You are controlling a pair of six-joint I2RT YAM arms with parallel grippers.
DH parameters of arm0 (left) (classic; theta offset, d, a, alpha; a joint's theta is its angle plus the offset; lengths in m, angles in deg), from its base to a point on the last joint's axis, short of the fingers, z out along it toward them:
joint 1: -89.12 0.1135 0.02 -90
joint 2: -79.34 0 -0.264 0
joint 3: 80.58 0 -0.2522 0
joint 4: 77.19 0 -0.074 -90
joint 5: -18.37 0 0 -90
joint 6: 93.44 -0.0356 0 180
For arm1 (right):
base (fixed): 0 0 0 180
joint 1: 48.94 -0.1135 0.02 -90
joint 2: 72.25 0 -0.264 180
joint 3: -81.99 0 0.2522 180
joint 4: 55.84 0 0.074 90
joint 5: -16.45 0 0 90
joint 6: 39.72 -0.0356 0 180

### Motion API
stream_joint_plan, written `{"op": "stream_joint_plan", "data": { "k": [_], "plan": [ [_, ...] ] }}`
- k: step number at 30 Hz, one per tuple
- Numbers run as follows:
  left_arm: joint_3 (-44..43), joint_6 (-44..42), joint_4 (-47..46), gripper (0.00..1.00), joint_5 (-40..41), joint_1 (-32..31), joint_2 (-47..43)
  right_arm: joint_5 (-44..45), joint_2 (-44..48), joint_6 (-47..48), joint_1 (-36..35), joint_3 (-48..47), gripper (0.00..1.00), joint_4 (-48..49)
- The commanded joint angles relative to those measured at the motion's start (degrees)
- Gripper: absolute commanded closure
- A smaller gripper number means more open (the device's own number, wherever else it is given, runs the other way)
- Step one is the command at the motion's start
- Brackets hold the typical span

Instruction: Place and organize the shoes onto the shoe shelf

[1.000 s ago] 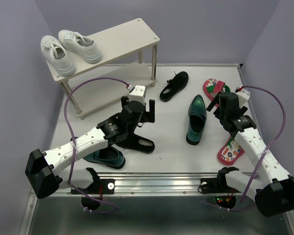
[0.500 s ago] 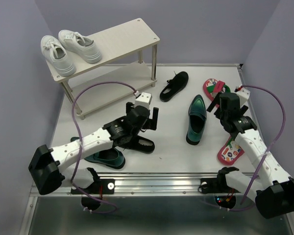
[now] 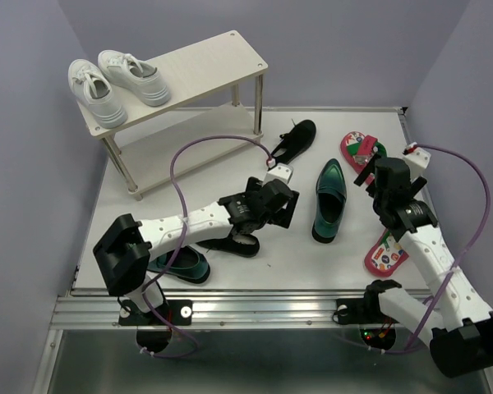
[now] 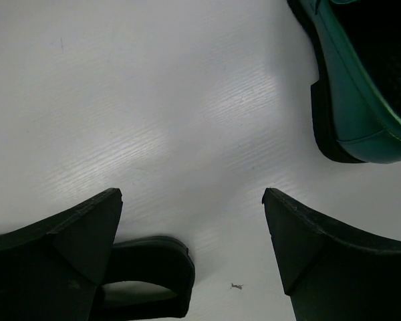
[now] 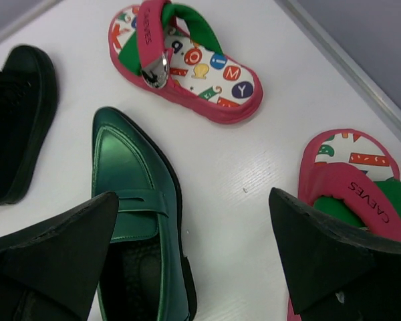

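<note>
The shoe shelf [image 3: 205,61] stands at the back left. One green loafer [image 3: 329,201] lies mid-table and shows in the right wrist view [image 5: 137,200] and the left wrist view [image 4: 361,87]. The other green loafer [image 3: 179,264] lies front left. One black shoe [image 3: 292,144] lies at the back and shows in the right wrist view [image 5: 17,120]; the other black shoe [image 3: 234,242] lies under my left arm, its heel in the left wrist view [image 4: 150,274]. Red flip-flops [image 3: 360,148] [image 3: 386,250] lie at the right. My left gripper [image 3: 285,215] [image 4: 192,200] is open and empty just left of the middle loafer. My right gripper [image 3: 368,179] [image 5: 194,197] is open and empty, over the table between that loafer and the flip-flops.
White sneakers [image 3: 115,82] occupy the left half of the shelf's top board. The lower board [image 3: 181,152] shows nothing on it. Purple walls close in the table. The left arm's cable [image 3: 189,152] loops above the table in front of the shelf.
My left arm has swung right, from in front of the shelf to beside the middle green loafer. My right gripper has shifted slightly right. No shoe has moved.
</note>
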Motion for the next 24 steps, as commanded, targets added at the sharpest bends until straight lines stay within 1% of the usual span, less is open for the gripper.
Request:
{"op": "stream_joint_plan", "data": {
  "k": [1, 2, 3, 4, 5, 6, 9, 13, 17, 24],
  "plan": [
    [-7.51, -0.35, -0.85, 0.01, -2.59, 0.39, 0.50, 4.79, 6.39, -0.15, 0.14, 1.06, 0.00, 4.20],
    [-9.70, -0.18, -0.06, 0.01, -3.11, 0.39, 1.73, 4.88, 7.01, -0.23, 0.14, 1.41, 0.00, 4.38],
    [-14.16, -0.09, 1.95, 0.01, -4.34, 0.57, 4.35, 4.70, 7.80, -0.23, 0.14, 1.67, 0.00, 4.47],
    [-16.03, -0.43, 2.15, 0.01, -6.79, 0.57, 5.60, 4.62, 7.98, 0.03, 0.14, 1.68, 0.00, 4.30],
    [-17.70, -0.35, 2.24, 0.01, -7.59, 0.57, 6.65, 4.53, 8.07, -0.06, 0.14, 1.68, 0.00, 4.03],
    [-20.59, -0.18, 2.15, 0.02, -8.30, 0.57, 8.75, 4.53, 7.90, -0.15, 0.14, 1.50, 0.00, 3.16],
    [-25.44, 0.61, 1.19, 0.05, -9.10, 0.57, 12.10, 4.26, 7.54, -0.23, 0.14, 1.41, 0.00, 2.19],
    [-29.32, 2.20, 1.27, 0.09, -9.45, 0.57, 16.41, 3.91, 7.63, -0.41, 0.14, 0.45, 0.00, 1.39],
    [-30.56, 4.83, 1.01, 0.15, -10.59, 0.57, 20.45, 3.30, 7.81, -0.85, 0.14, 0.27, 0.00, 1.39],
    [-31.34, 5.71, -1.80, 0.17, -13.49, 0.48, 27.22, 1.72, 6.84, -1.29, 0.14, 0.36, 0.00, 1.31]
  ]
}}
